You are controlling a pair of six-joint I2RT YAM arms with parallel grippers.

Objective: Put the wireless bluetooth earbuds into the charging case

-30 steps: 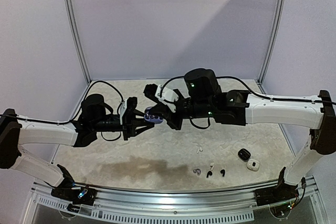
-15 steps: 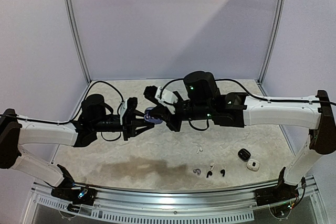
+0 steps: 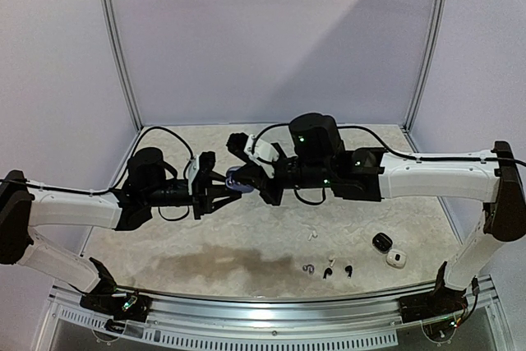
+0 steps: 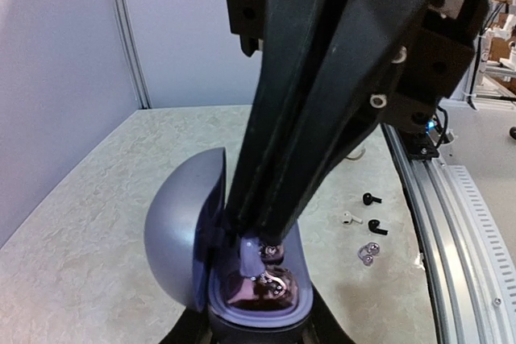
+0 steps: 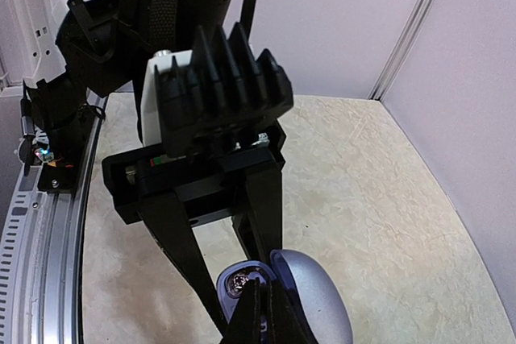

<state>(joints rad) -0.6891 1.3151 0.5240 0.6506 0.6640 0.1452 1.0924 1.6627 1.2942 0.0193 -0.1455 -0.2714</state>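
Beige marbled tabletop inside a pale-walled booth, w/ a metal rail along the near edge. Two white-and-black robot arms reach inward from either side and meet in mid-air above the tabletop's centre: L arm from the left, R arm from the right.

L jaws are clenched on a lilac charging case, gripping its base from both sides and holding it up off the tabletop. The case's domed lid is swung open, and metal contacts show inside the base.

R jaws are clenched tight and point sideways into the open case. A lilac earbud is pinched at their tips, its lower end already inside the case's well.

Far right on the tabletop, well apart from the arms, lie two small closed cases just beside each other: a black case and a white case.

Loose earbuds lie near the front rail, approx. below the R arm: a white earbud alone, then a row w/ a greyish pair, a white one and two black ones.
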